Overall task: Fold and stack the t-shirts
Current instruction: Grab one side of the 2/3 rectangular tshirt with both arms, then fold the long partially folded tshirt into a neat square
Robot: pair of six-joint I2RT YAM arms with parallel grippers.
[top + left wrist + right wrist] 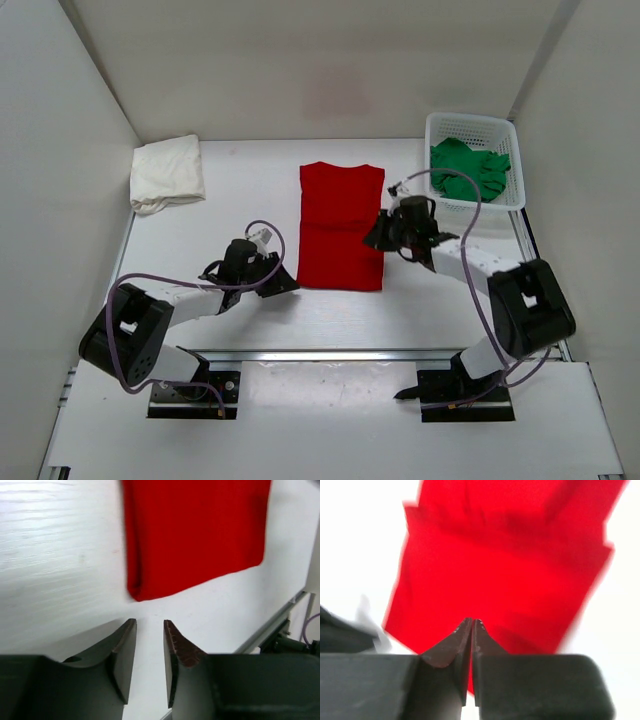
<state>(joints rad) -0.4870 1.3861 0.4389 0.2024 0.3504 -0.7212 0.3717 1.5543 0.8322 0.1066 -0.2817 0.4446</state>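
Note:
A red t-shirt [340, 225] lies flat in the middle of the table, folded into a long rectangle. A white t-shirt [167, 172] lies folded at the back left. A green t-shirt [470, 166] lies bunched in a white mesh basket [515, 160] at the back right. My left gripper [289, 287] is low by the red shirt's near left corner; in the left wrist view it [150, 621] is open and empty, just short of that corner [142, 592]. My right gripper [372, 238] is at the shirt's right edge; in the right wrist view it [472, 620] is shut, over the red cloth [505, 565], with nothing seen pinched.
White walls close in the table on the left, back and right. A metal rail [330, 353] runs along the near edge between the arm bases. Cables loop above both arms.

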